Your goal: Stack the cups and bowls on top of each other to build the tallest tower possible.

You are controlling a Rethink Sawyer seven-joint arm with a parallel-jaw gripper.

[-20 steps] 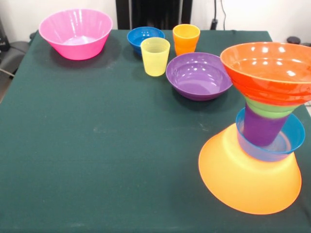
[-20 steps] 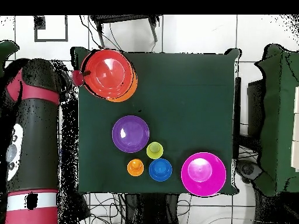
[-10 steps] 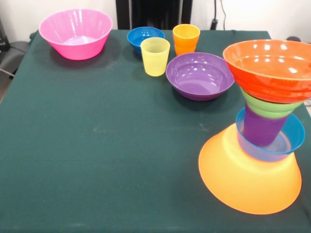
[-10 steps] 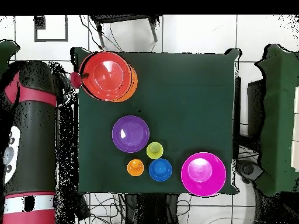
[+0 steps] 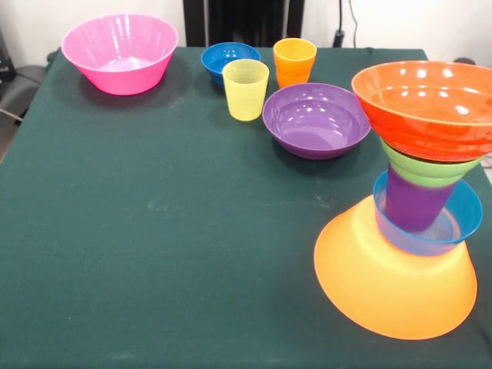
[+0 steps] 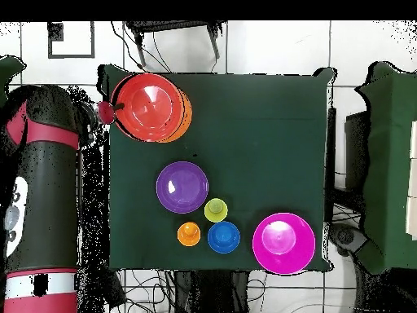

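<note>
Tower [image 5: 419,207] hard against the table [image 5: 154,254] corner: inverted yellow-orange bowl [image 5: 392,284], light blue bowl [image 5: 453,223], purple cup [image 5: 415,201], green bowl [image 5: 427,172], orange-red bowl [image 5: 427,108] on top. Wide bare cloth across the table's middle. Grouped well apart: purple bowl [image 5: 314,121], yellow cup [image 5: 245,90], orange cup [image 5: 294,61], dark blue bowl [image 5: 226,58]; pink bowl [image 5: 119,52] at another corner. Arm [image 6: 45,196] beside the table; gripper [image 6: 107,109] by the top bowl's rim, closed.

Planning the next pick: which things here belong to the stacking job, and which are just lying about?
Job:
tower on the upturned yellow-orange plastic bowl
large pink plastic bowl
purple plastic bowl
small dark blue bowl
yellow tumbler
orange tumbler

Lying about:
green tablecloth
red-and-black arm
</note>
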